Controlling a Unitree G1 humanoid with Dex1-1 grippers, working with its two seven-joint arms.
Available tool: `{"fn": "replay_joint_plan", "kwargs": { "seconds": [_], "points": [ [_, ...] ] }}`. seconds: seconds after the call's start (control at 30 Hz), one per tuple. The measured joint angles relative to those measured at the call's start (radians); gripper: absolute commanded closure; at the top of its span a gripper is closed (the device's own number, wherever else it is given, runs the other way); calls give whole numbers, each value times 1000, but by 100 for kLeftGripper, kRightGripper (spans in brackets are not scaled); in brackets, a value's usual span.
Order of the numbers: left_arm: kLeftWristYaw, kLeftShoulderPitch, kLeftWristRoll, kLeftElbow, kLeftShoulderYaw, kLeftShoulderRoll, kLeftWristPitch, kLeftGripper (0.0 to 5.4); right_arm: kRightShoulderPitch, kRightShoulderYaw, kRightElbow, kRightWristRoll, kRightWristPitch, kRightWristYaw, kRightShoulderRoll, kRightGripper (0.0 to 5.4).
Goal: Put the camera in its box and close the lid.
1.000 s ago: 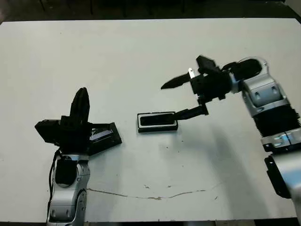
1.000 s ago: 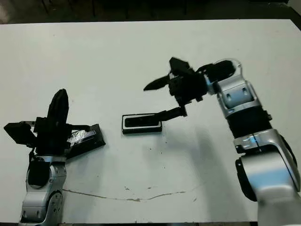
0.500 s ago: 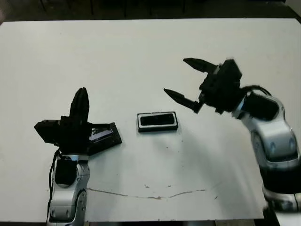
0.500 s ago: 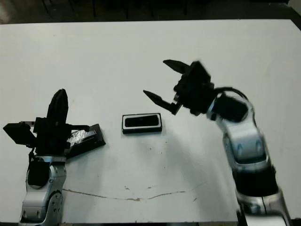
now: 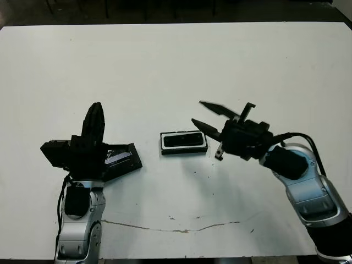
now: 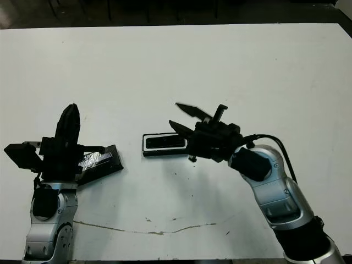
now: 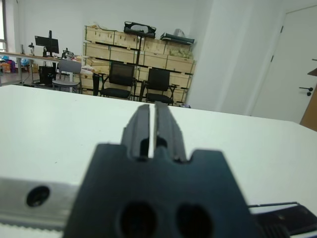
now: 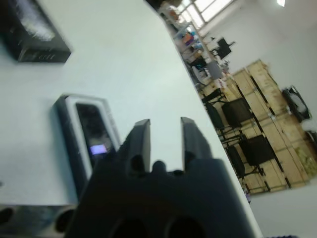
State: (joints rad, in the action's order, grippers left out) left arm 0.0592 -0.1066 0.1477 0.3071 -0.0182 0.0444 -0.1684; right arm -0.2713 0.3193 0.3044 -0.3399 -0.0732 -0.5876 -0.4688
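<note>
The lid (image 5: 120, 159) is partly hidden behind the left gripper (image 5: 94, 122), so only its right half shows at about 8 o'clock on the table (image 5: 165, 60); its printing is too small and blurred to read, and only a pale glossy stripe can be made out on the black face. The lid lies flat, slightly skewed, well apart from the box (image 5: 184, 142).

The box sits near the table's middle, long side running 9 to 3 o'clock, black outside with a white rim. The camera (image 6: 165, 142) lies inside it as a dark slab filling the lining; in the right wrist view a small bluish-white patch glows on its face (image 8: 98, 148). No writing on it can be read.

The right gripper (image 5: 212, 117) hovers just at 3 o'clock of the box, fingers spread apart and empty, blurred at the tips. The left gripper points roughly level near the lid with its fingers pressed together, holding nothing
</note>
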Motion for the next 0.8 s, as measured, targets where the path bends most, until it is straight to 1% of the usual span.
{"fn": "replay_joint_plan", "kwargs": {
  "seconds": [0.07,0.1,0.33,0.5,0.63,0.8],
  "points": [
    [0,0,0,0,0,0,0,540,-1,20,-17,-28,-4,0,-2,532],
    [0,0,0,0,0,0,0,540,-2,29,-22,-37,-4,-2,-2,538],
    [0,-2,-2,0,2,1,-3,540,-5,73,-55,-102,-2,-7,5,538],
    [0,-9,-2,0,6,4,-8,540,13,88,-74,-131,-6,25,8,538],
    [-1,-12,-6,1,8,5,-8,540,39,98,-95,-157,-53,55,5,538],
    [-6,-20,-13,2,13,7,-9,540,52,98,-98,-165,-61,58,2,538]
  ]
}}
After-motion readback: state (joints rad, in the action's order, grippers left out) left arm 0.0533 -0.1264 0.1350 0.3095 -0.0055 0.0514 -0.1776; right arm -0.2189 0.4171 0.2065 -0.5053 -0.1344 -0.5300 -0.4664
